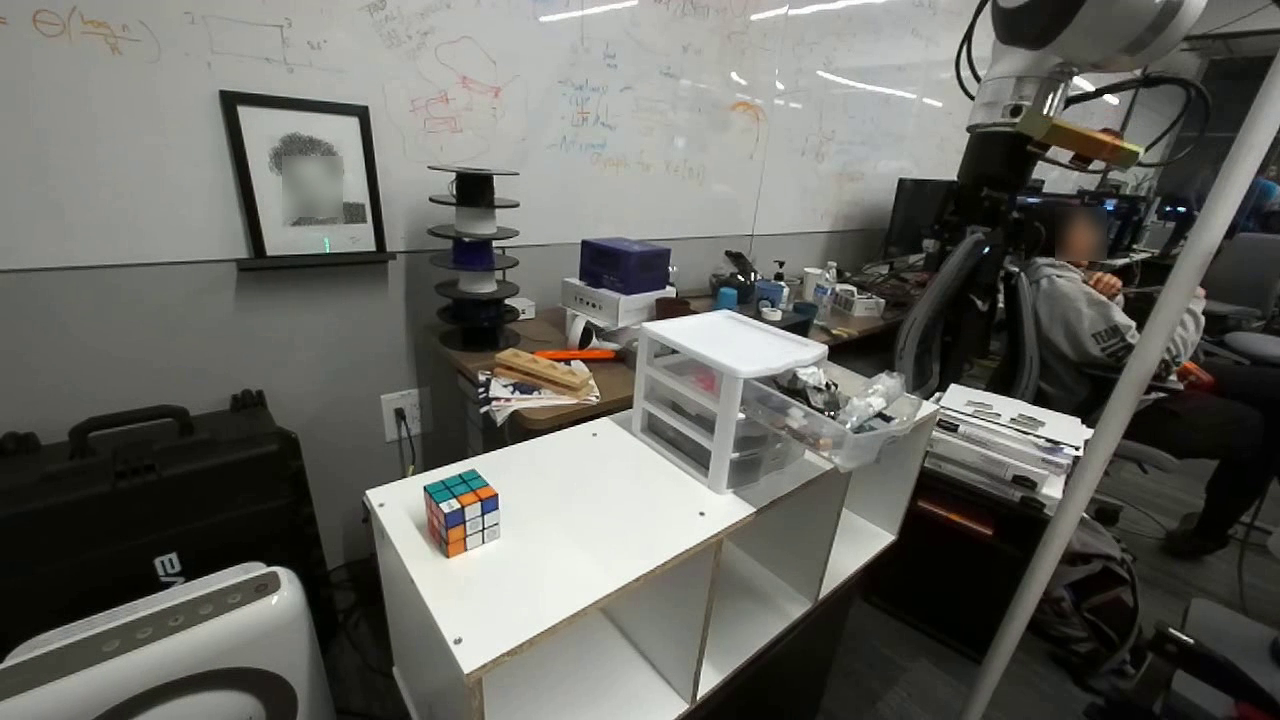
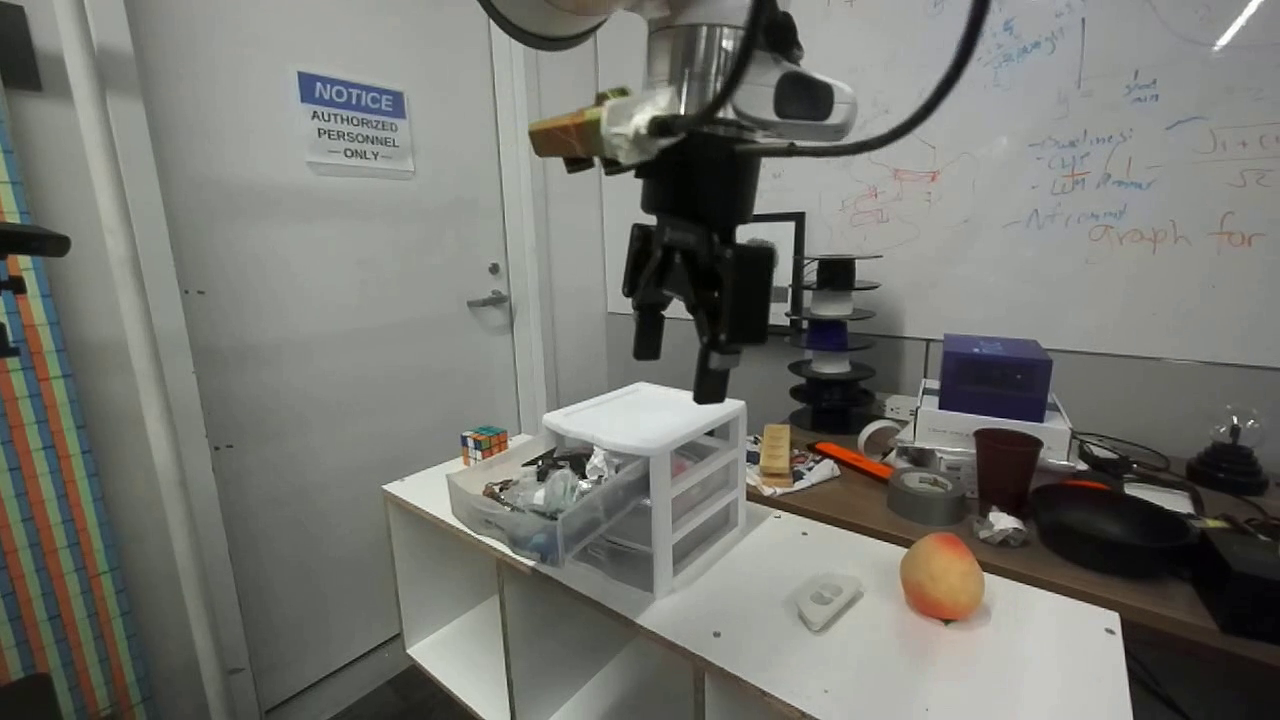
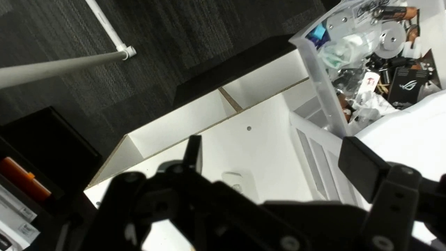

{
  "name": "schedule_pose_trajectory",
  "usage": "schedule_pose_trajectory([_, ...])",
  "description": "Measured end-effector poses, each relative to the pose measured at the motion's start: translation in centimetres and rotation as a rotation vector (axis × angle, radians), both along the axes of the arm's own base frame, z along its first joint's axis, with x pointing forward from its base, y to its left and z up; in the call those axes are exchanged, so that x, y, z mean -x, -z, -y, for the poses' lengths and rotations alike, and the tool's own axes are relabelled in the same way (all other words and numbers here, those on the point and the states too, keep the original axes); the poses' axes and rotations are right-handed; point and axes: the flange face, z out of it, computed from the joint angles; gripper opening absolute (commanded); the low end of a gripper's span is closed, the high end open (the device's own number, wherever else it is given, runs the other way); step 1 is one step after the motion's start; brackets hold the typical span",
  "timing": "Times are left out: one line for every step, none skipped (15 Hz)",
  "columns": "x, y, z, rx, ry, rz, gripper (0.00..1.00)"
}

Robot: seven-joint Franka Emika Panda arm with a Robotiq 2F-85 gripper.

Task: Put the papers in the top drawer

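Black claw [image 3: 273,153] hangs spread wide, holding nothing; what seem the papers [image 3: 378,104] lie crumpled in the pulled-out top drawer [image 3: 322,87]; probably light, limp; best pinched by a raised fold.

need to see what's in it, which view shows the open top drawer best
The wrist view: it looks down into the top drawer, with a battery plain to see, though the frame cuts part off. Both exterior views show it pulled out, contents smaller and harder to tell apart.

Whiteboard [image 1: 640,130] glare-streaked — wrist view: floor [image 3: 174,45] dim — drawer-unit top [image 3: 414,136] bleached
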Motion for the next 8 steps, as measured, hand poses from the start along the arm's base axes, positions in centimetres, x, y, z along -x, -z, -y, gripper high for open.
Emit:
schedule_pose_trajectory([-1.1,0.9,0.6,0.008,-0.020,-0.002,1.00])
schedule_pose_trajectory([-2.3,2.1,1.1,0.019,-0.036,0.000,1.00])
schedule_pose_trajectory([-3.4,3.5,1.6,0.032,-0.045,0.003,1.00])
schedule_pose_trajectory([-4.6,5.1,1.9,0.048,-0.052,0.010,1.00])
schedule_pose_trajectory([-5.8,6.8,2.1,0.065,-0.059,0.015,1.00])
schedule_pose_trajectory([-6.9,8.5,2.2,0.080,-0.067,0.018,1.00])
schedule_pose_trajectory([-8.0,10.1,2.2,0.094,-0.078,0.018,1.00])
schedule_pose_trajectory([-9.0,11.5,2.2,0.111,-0.092,0.018,1.00])
